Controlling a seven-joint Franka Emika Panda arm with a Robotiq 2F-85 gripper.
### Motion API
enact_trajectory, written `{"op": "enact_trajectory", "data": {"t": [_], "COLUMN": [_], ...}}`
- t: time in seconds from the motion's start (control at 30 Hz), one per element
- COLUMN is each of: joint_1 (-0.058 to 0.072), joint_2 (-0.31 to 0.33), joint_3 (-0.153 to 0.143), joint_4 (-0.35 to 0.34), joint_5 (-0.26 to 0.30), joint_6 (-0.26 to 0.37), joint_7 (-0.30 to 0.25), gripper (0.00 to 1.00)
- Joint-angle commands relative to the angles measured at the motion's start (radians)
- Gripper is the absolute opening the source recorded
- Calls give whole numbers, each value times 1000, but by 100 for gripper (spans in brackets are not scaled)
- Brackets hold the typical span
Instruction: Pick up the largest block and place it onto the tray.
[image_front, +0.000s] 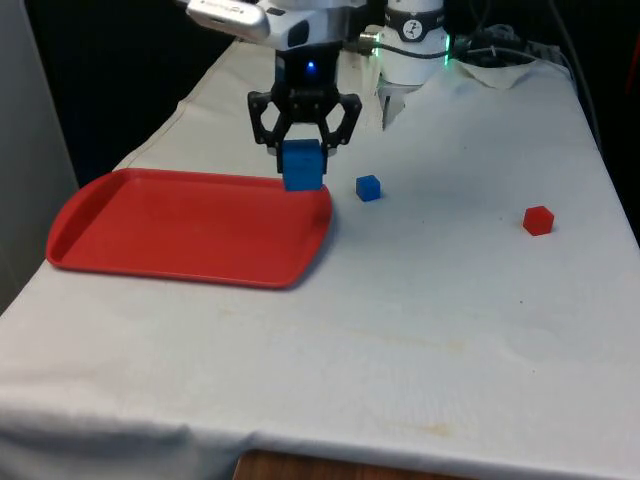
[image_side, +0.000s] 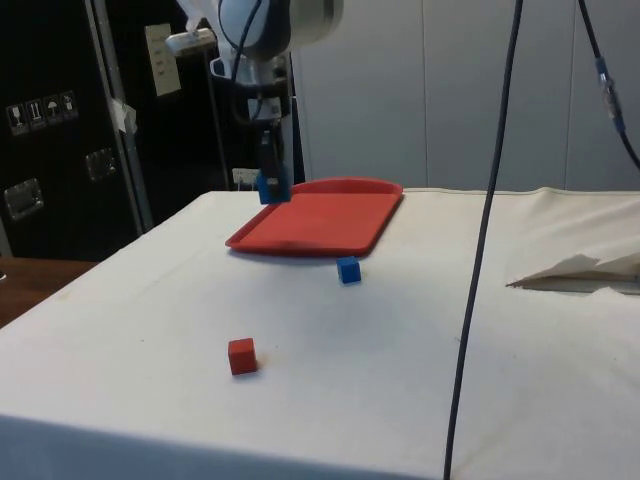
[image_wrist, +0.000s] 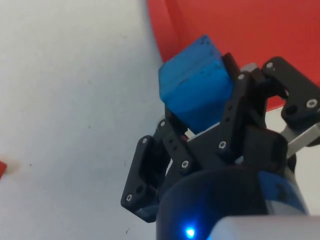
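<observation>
Large blue block held above the tray's corner
The hand (image_front: 303, 150) pinched the large blue block (image_front: 302, 166) over the red tray (image_front: 180, 225) edge.

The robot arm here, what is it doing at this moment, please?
The gripper is shut on the large blue block and holds it in the air at the edge of the red tray, on the side of the tray that faces the small blocks. The block is not yet set down on the tray. A small blue block lies on the white cloth just beside the tray, and a small red block lies farther off, towards the front view's right.
</observation>
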Motion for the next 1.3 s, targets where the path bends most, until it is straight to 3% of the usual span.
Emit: {"op": "enact_trajectory", "data": {"t": [0.0,0.03,0.07,0.27,0.3,0.33,0.57,0.6,0.63,0.83,0.87,0.9,1.1,1.17,1.2,1.23,1.27], "joint_1": [-10,-1,-11,-25,-12,-29,-42,-27,-44,-54,-41,-56,-71,-74,-60,-63,-79], "joint_2": [2,2,5,27,26,39,100,95,109,168,164,176,236,254,253,264,274], "joint_3": [2,-5,-2,-23,-34,-31,-65,-74,-68,-93,-102,-96,-113,-118,-129,-130,-121], "joint_4": [1,0,1,7,4,11,34,29,37,64,58,68,97,107,100,106,118], "joint_5": [9,4,12,35,29,49,126,116,137,206,201,215,285,308,307,321,334], "joint_6": [4,0,3,5,1,5,7,2,7,4,2,3,2,1,1,1,1], "joint_7": [-15,-7,-21,-62,-54,-78,-146,-135,-154,-202,-195,-208,-248,-260,-258,-264,-274], "gripper": [2,2,2,2,2,2,2,2,2,2,2,2,2,2,2,2,2]}}
